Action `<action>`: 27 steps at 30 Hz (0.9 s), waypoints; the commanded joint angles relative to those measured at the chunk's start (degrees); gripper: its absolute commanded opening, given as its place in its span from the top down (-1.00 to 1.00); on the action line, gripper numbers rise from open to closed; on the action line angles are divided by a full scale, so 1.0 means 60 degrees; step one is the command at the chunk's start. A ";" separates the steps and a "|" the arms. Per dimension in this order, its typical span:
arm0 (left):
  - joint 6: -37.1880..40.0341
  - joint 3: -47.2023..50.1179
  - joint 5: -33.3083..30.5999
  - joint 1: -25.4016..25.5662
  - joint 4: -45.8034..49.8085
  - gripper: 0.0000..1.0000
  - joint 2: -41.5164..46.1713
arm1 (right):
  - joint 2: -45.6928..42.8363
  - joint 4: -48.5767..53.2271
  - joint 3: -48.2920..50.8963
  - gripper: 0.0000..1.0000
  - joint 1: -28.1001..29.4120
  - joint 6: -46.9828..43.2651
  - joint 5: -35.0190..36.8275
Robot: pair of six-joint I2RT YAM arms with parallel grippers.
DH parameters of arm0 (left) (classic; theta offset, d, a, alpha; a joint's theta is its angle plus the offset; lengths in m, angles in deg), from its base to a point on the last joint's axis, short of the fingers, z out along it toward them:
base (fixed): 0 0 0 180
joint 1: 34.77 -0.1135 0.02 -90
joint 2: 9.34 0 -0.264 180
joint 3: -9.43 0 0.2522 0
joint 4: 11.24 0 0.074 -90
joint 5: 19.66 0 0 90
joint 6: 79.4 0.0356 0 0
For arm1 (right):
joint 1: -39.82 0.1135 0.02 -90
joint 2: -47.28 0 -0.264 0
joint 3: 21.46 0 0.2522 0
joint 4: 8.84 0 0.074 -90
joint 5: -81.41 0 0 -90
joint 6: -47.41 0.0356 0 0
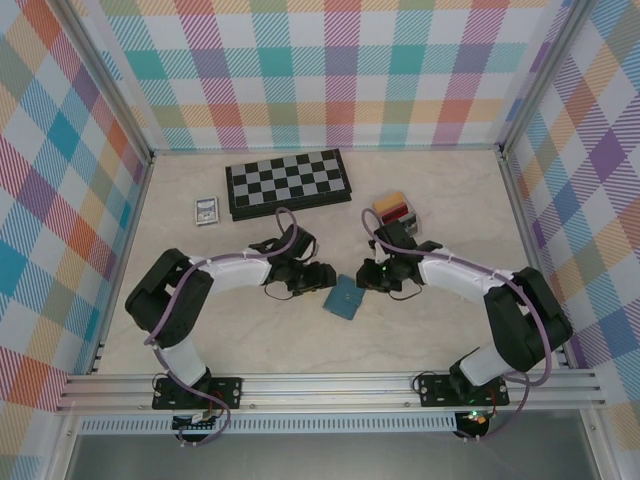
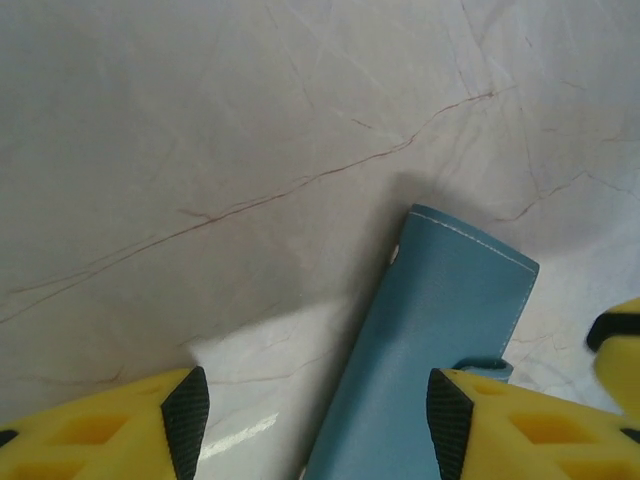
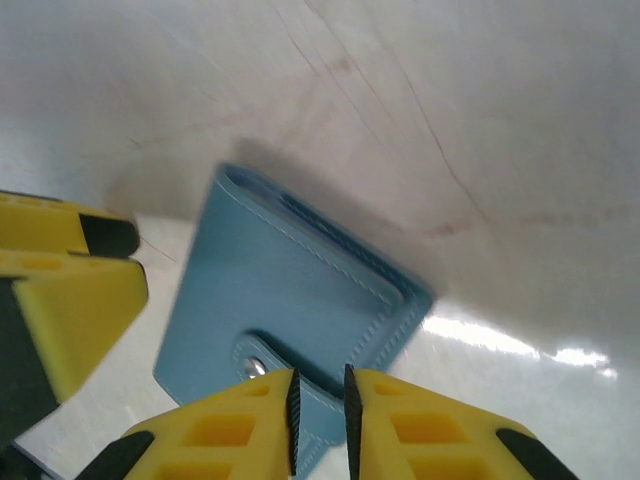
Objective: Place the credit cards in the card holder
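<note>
The teal card holder point(image 1: 345, 297) lies folded on the marble table between my two grippers. My left gripper point(image 1: 318, 280) sits at its left side, jaws open wide over the holder's point(image 2: 440, 330) long edge, and its right fingertip point(image 2: 450, 415) rests by the strap. My right gripper point(image 3: 318, 410) stands over the holder's point(image 3: 290, 290) snap strap point(image 3: 262, 362), jaws open by a narrow gap with the strap's blue end between them. The credit cards point(image 1: 393, 208), red and orange-tan, lie stacked in a small grey box at the back right.
A black-and-white chessboard point(image 1: 288, 183) lies at the back centre, with a small silver-framed rectangle point(image 1: 206, 209) to its left. The grey box point(image 1: 411, 219) sits just behind the right arm. Checked walls close in three sides.
</note>
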 commanded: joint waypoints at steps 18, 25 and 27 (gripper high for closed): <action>0.0375 -0.0418 0.1532 0.0323 -0.0374 -0.04 -0.0665 | 0.0992 -0.0518 0.0439 0.62 0.0031 0.1176 -0.0550; 0.0372 -0.0241 0.1774 0.0323 -0.0533 0.15 -0.0283 | 0.1150 -0.0195 0.0391 0.62 0.0031 0.1103 -0.0178; 0.0375 -0.0168 0.1790 0.0329 -0.0583 0.18 -0.0137 | 0.1163 -0.0071 0.0328 0.61 0.0031 0.1081 -0.0064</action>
